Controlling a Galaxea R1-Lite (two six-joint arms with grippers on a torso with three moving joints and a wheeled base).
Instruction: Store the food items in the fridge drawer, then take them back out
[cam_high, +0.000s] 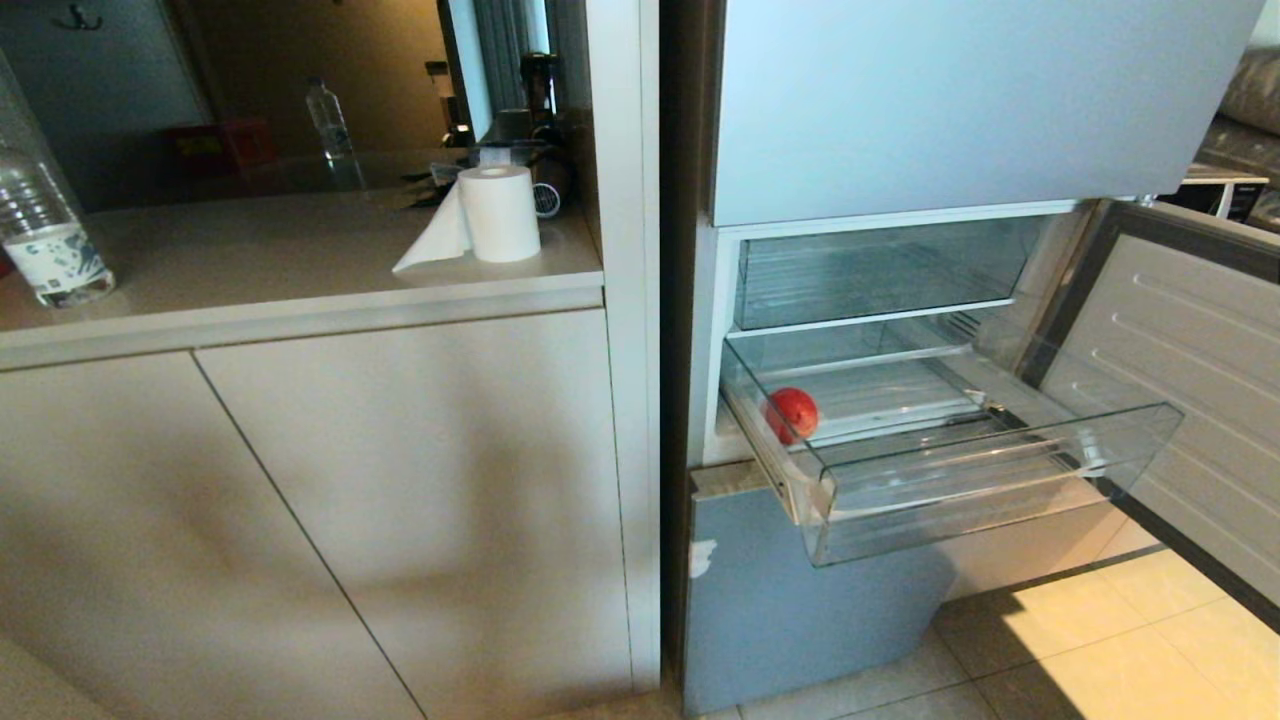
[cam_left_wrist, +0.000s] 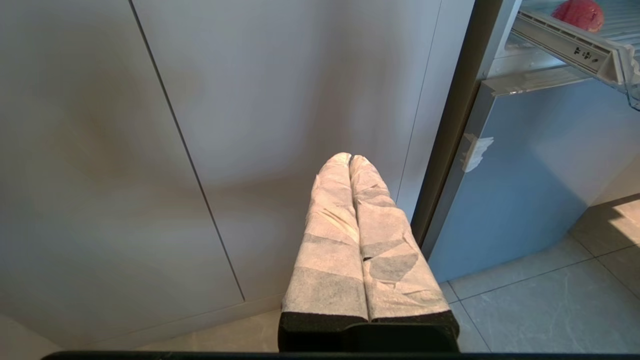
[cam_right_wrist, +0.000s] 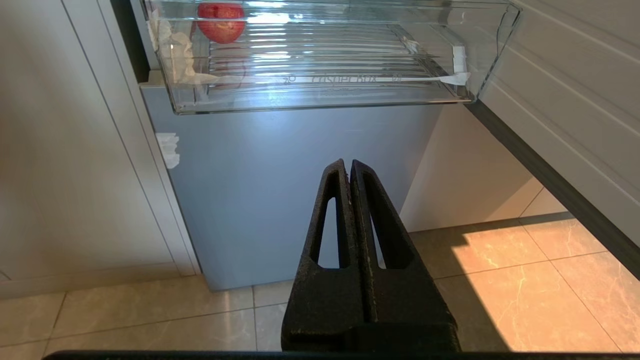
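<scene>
A round red fruit (cam_high: 792, 414) lies at the left end of the clear fridge drawer (cam_high: 990, 490), which stands pulled out of the pale blue-grey fridge. The same fruit (cam_right_wrist: 220, 22) and the drawer's ribbed base (cam_right_wrist: 320, 65) show from above in the right wrist view; the fruit (cam_left_wrist: 579, 12) also peeks in at the edge of the left wrist view. Neither arm appears in the head view. My left gripper (cam_left_wrist: 349, 159), wrapped in white tape, is shut and empty, low in front of the cabinet doors. My black right gripper (cam_right_wrist: 348, 165) is shut and empty, below the drawer, facing the fridge's bottom door.
The fridge's middle door (cam_high: 1190, 380) swings open to the right. A second clear drawer (cam_high: 880, 270) sits pushed in above. The flat blue bottom door (cam_high: 780, 610) is closed. Left of the fridge, a counter (cam_high: 300, 300) holds a paper roll (cam_high: 498, 212) and a water bottle (cam_high: 45, 235).
</scene>
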